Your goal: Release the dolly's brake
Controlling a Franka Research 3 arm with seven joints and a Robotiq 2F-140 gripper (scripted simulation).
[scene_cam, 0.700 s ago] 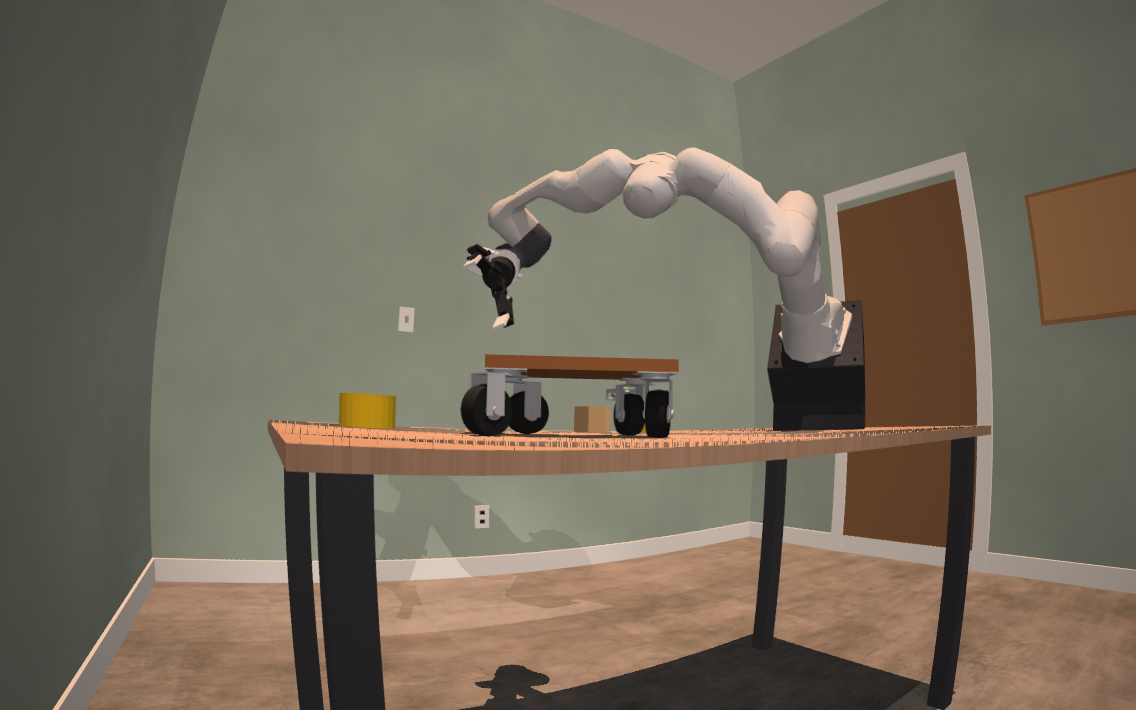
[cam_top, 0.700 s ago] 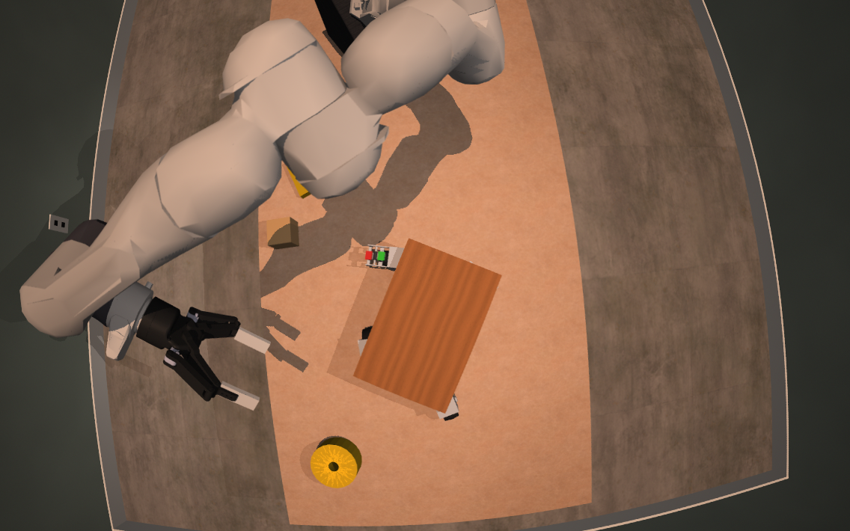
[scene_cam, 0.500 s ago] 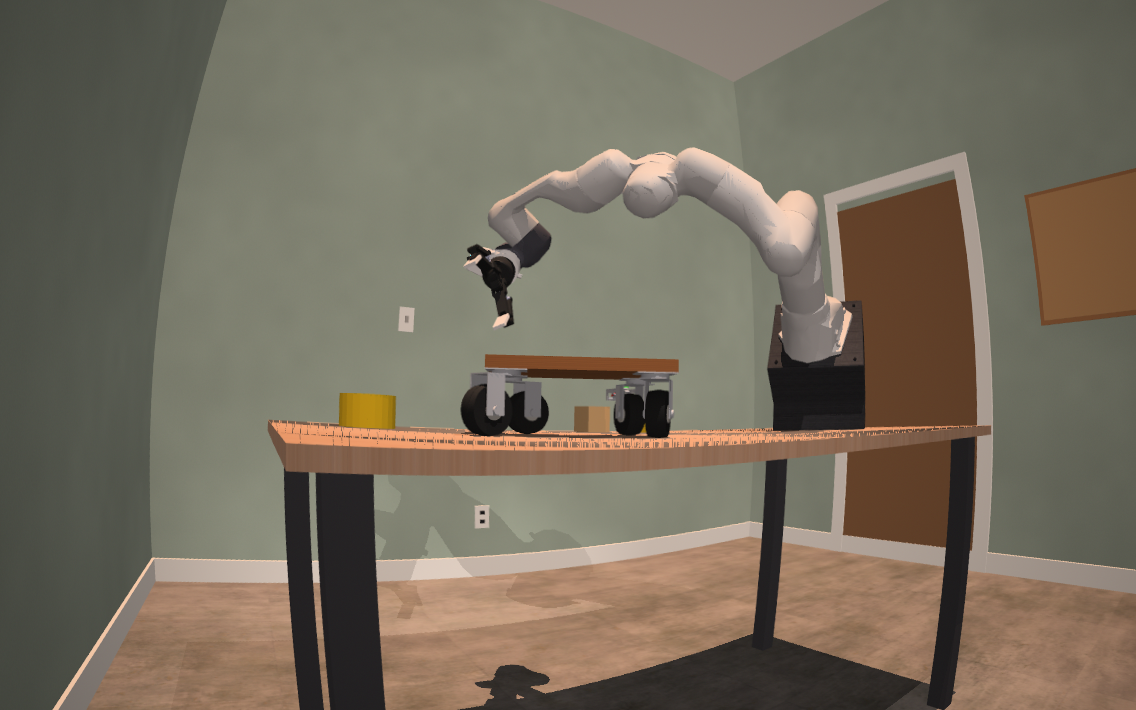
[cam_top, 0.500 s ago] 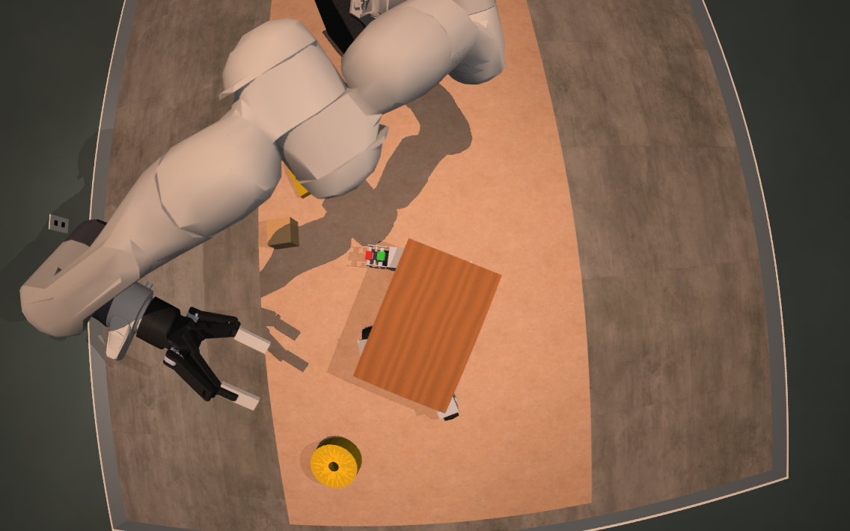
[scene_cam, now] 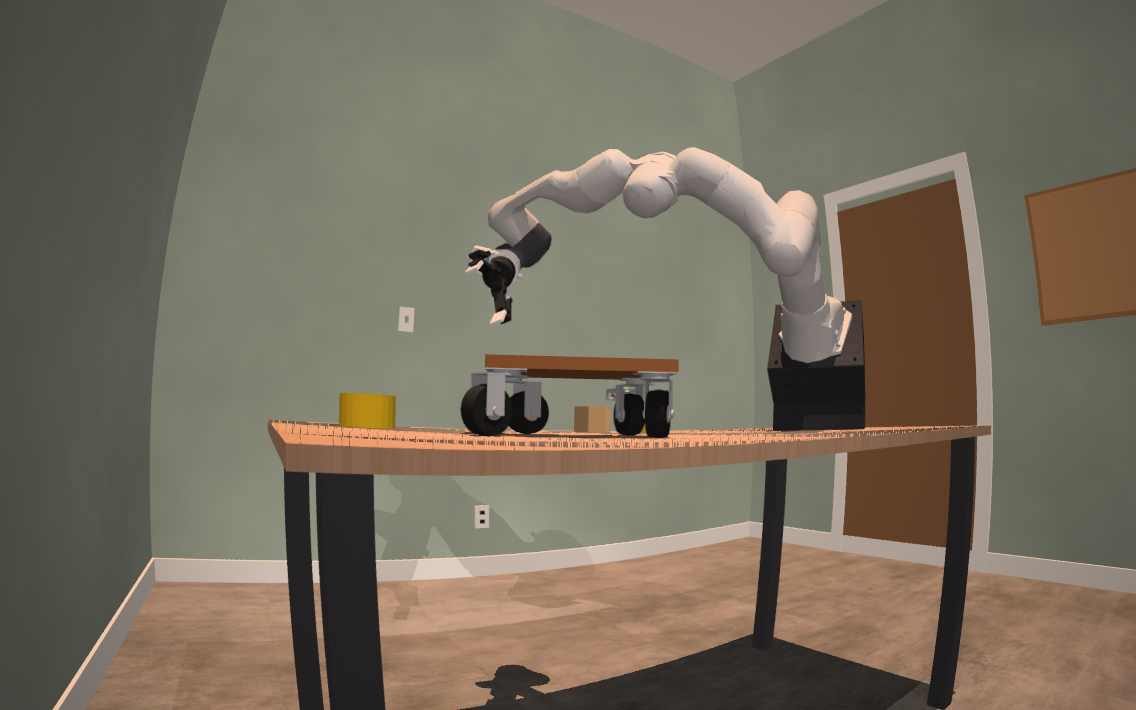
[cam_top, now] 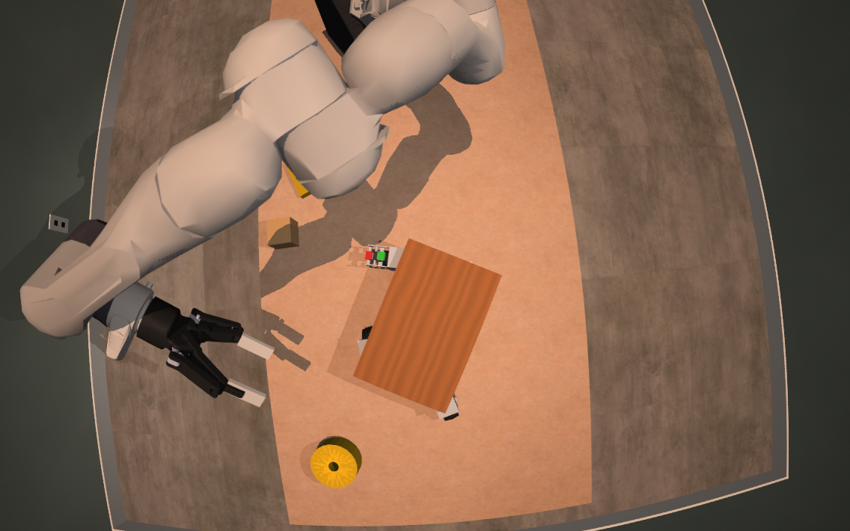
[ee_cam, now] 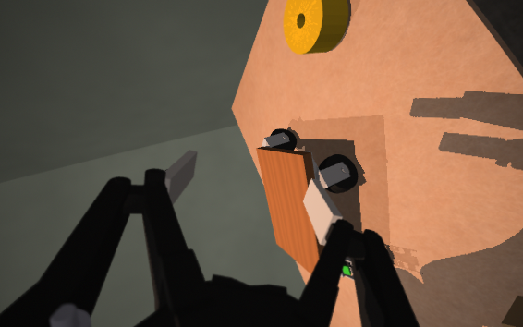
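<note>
The dolly (cam_top: 428, 325) has a wooden deck on four black casters and stands on the table; it also shows in the side view (scene_cam: 580, 365) and the wrist view (ee_cam: 288, 203). The brake pedal (cam_top: 375, 255) sticks out at the deck's corner, with a red end and a green end side by side. A bit of the green end (ee_cam: 346, 271) shows behind a finger in the wrist view. My gripper (cam_top: 254, 371) (scene_cam: 500, 316) hangs high in the air off the table's edge, well clear of the dolly. Its fingers are wide apart with nothing between them (ee_cam: 251, 189).
A yellow spool (cam_top: 334, 464) (scene_cam: 366, 409) lies near the table's corner. A small tan box (cam_top: 283, 232) (scene_cam: 592, 418) sits near the pedal's corner. A yellow object (cam_top: 297, 182) is partly hidden under the arm. The arm's black base (scene_cam: 816, 385) stands at the far end.
</note>
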